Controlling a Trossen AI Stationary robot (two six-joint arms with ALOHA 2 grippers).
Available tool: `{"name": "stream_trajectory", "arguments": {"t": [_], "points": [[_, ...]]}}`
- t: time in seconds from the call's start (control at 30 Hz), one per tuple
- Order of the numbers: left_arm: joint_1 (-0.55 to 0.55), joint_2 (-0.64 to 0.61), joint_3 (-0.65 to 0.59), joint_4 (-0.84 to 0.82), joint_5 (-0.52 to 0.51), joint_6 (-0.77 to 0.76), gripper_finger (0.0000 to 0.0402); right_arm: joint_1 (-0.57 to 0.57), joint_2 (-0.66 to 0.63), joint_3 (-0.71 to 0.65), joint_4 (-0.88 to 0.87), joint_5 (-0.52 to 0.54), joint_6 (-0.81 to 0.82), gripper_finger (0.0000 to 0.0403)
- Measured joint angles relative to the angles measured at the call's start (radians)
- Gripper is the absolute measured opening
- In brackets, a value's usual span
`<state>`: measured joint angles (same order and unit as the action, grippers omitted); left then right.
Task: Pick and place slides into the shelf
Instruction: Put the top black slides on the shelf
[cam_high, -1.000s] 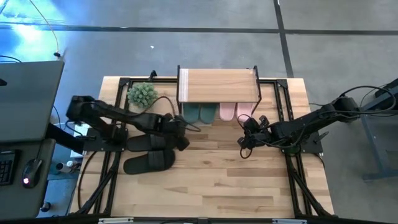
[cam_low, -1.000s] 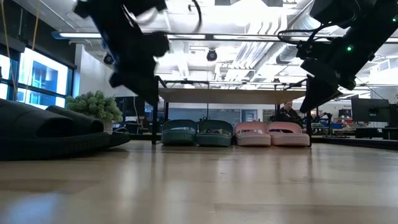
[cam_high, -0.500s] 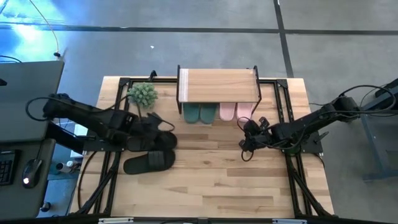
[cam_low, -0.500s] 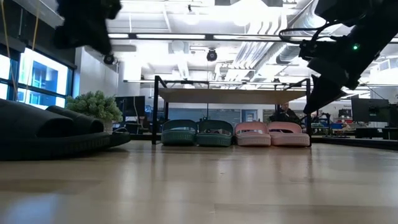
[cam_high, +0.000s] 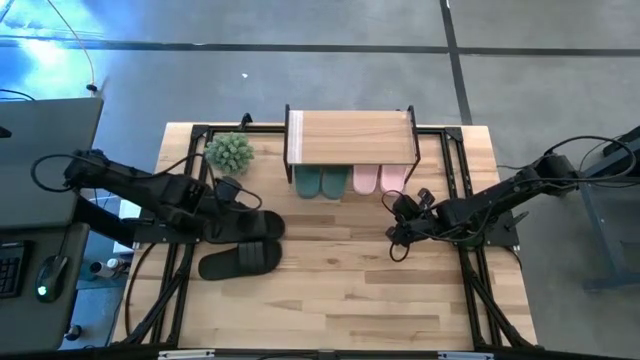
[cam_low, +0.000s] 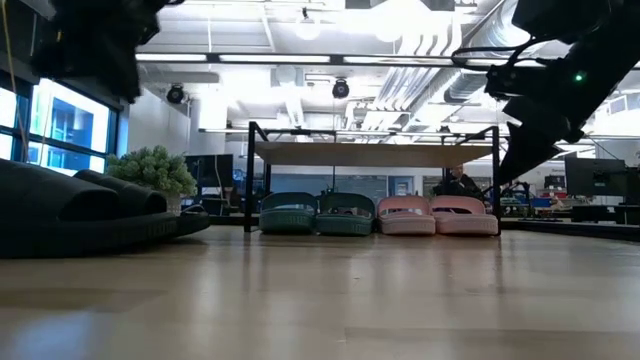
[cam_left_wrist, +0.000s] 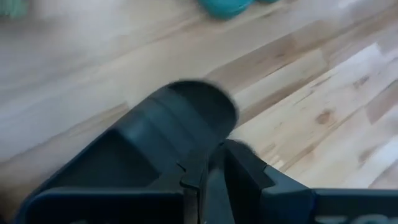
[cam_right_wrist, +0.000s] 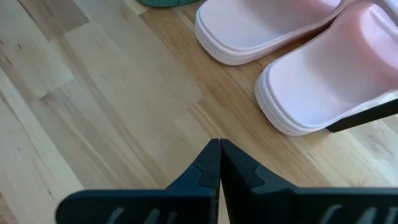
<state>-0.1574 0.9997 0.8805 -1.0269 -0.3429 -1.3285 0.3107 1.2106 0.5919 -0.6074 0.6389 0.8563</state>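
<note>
Two black slides (cam_high: 243, 243) lie sole down on the table at the left, seen large in the low view (cam_low: 80, 215). Under the shelf (cam_high: 350, 137) stand the dark green pair (cam_high: 320, 182) and the pale pink pair (cam_high: 378, 178), heels toward the near edge. My left gripper (cam_high: 250, 207) hangs shut above the farther black slide (cam_left_wrist: 168, 137), clear of it. My right gripper (cam_high: 397, 243) is shut above bare wood just in front of the pink slides (cam_right_wrist: 292, 68), touching nothing.
A small green plant (cam_high: 229, 152) stands left of the shelf at the far edge. Black frame rails (cam_high: 180, 250) run along both sides of the table. Bare wood (cam_high: 340, 290) stretches across the near half and between the two grippers.
My left gripper has drawn back from in front of the green slides toward the table's left edge, rising and rolling as it went, and now hangs over the black slides. The slides have stayed where they lay.
</note>
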Motion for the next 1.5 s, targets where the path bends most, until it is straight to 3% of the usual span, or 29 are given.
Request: {"name": "stream_trajectory", "arguments": {"t": [0.13,0.33,0.5,0.63,0.83,1.23,1.5], "points": [[0.0,-0.104,-0.109,0.026,0.003,-0.071,0.004,0.011,0.0,0.0,-0.013,0.014,-0.001,0.0],[0.0,-0.354,-0.299,0.251,-0.025,-0.102,0.004,0.038,0.0,0.0,-0.018,0.023,0.0,0.0],[0.0,-0.506,-0.374,0.199,-0.02,-0.232,0.004,0.039,0.0,0.0,-0.02,0.031,0.009,0.0],[0.0,-0.555,-0.417,0.158,0.035,-0.313,0.004,0.039,0.0,0.0,-0.021,0.032,0.018,0.0],[0.0,-0.544,-0.435,0.164,0.09,-0.355,0.0064,0.039,0.0,0.0,-0.021,0.03,0.018,0.0],[0.0,-0.44,-0.436,0.179,0.15,-0.432,0.0214,0.039,0.0,0.0,-0.021,0.025,0.018,0.0],[0.0,-0.266,-0.436,0.319,0.165,-0.409,0.023,0.039,0.0,0.0,-0.021,0.025,0.018,0.0]]}}
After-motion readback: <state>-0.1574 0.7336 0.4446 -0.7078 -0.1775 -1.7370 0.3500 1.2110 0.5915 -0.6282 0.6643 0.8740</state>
